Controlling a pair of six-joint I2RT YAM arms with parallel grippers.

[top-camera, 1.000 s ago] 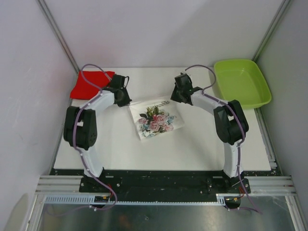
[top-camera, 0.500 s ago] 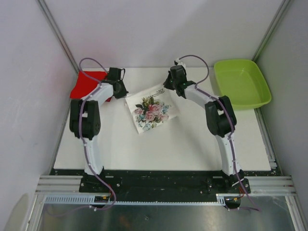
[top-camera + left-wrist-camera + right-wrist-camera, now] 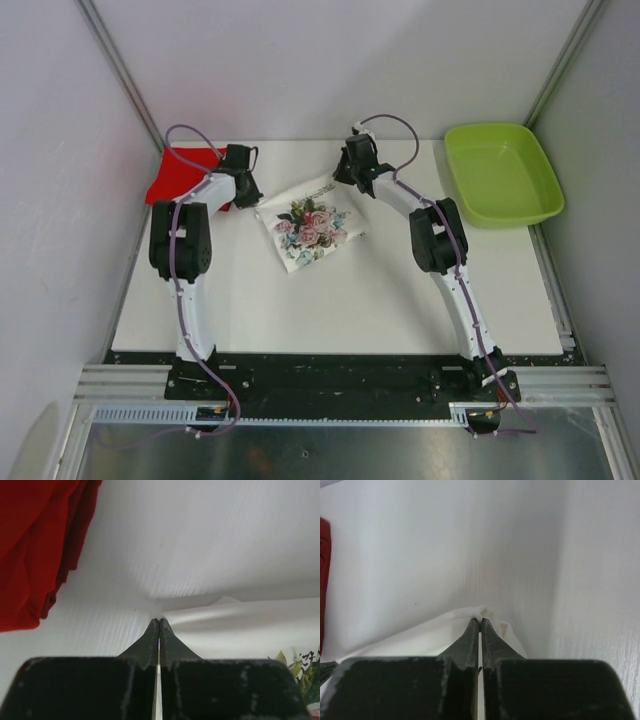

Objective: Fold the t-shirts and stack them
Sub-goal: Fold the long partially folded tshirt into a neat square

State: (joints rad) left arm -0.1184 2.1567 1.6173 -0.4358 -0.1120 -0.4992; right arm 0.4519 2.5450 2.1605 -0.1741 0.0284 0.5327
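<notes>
Farther back and left, the white t-shirt [image 3: 306, 226], closer to the red t-shirt [image 3: 178, 176]

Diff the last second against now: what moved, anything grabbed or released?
Both arms reached farther from their bases, dragging the white t-shirt toward the far left of the table. The left gripper and right gripper stayed shut on its corners; nothing was newly grabbed or released. The red t-shirt and green tray did not move.

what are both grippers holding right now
Left gripper: closed, pinching a corner of the white t-shirt.
Right gripper: closed, pinching the white t-shirt's far edge.
</notes>
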